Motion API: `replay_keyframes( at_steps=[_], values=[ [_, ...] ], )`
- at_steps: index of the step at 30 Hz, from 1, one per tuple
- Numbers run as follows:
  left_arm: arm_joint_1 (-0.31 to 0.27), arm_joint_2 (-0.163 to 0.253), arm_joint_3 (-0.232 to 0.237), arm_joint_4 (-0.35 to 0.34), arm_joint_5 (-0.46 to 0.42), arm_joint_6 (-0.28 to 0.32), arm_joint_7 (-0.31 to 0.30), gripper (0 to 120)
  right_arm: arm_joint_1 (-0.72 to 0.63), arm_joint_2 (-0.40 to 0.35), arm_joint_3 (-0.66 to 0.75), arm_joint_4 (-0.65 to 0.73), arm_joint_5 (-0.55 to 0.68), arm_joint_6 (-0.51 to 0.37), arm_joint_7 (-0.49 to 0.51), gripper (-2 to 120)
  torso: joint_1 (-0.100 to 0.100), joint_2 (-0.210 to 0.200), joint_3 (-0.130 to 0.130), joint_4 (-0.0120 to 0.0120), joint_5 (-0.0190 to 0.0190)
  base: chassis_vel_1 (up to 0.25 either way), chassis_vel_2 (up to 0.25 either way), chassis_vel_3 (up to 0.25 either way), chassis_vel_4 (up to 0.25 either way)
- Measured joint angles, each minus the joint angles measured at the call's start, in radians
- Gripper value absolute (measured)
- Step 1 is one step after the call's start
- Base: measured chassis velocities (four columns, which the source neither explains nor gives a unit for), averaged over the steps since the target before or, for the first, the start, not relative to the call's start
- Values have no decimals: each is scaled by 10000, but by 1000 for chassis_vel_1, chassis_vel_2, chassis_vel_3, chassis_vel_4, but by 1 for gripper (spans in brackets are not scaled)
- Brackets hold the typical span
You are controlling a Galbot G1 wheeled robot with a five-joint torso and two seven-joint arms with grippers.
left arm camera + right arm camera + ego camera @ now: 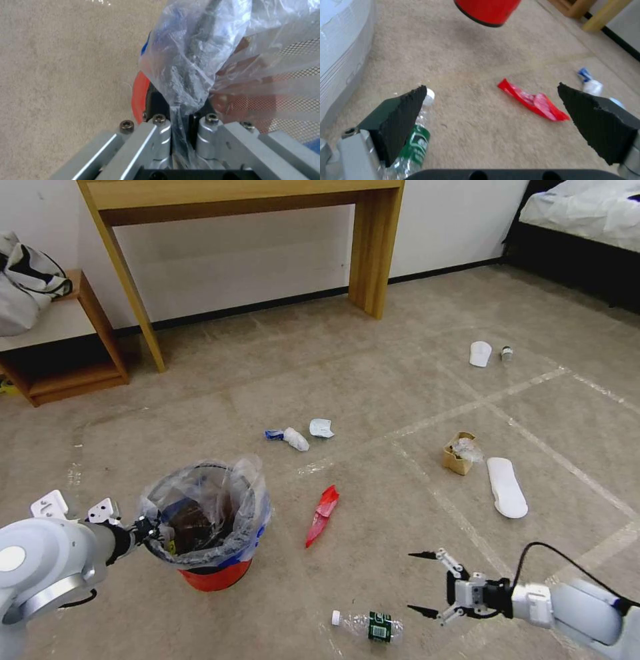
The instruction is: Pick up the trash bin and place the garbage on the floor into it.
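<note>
I see the trash bin low in the head view, about 7 o'clock from centre, red body with a blue band and a crinkled clear liner folded over the rim. In the right wrist view its red base seems to hang clear of the floor, though I can't be sure from that angle. My left gripper sits at the bin's 9 o'clock, pinched tight on the rim and liner; the left wrist view shows the fingers nearly together with plastic bunched between them.

Garbage around it: red wrapper at the bin's 3 o'clock, near. Green-labelled clear bottle at its 4 o'clock, lying flat. White crumpled papers with a blue bit, plus another white scrap, at 1 o'clock. Further right, a brown paper bag just beside a flat white slipper. Far off at 2 o'clock, a second slipper and a small bottle.

My right gripper hovers at 5 o'clock in the head view, spread wide, holding nothing, just right of the bottle. Right wrist view: bottle by one pad, wrapper between them on the carpet.
</note>
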Motion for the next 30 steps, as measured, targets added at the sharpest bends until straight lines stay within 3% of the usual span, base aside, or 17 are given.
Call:
replay_keyframes(
  at_steps=[10, 30],
  values=[
    [213, 137, -123, -29, 38, 60, 24, 4, 1287, 1296, -1448, -1670, 132, 141, -74, 100, 0, 0, 0, 1, 2, 0, 0, 0, 0],
    [235, 43, 75, 133, 357, 166, 157, 4, 641, 1646, -1714, -1594, 1130, -258, 17, 100, 1, 0, 0, 0, 3, 0, 0, 0, 0]
  ],
)
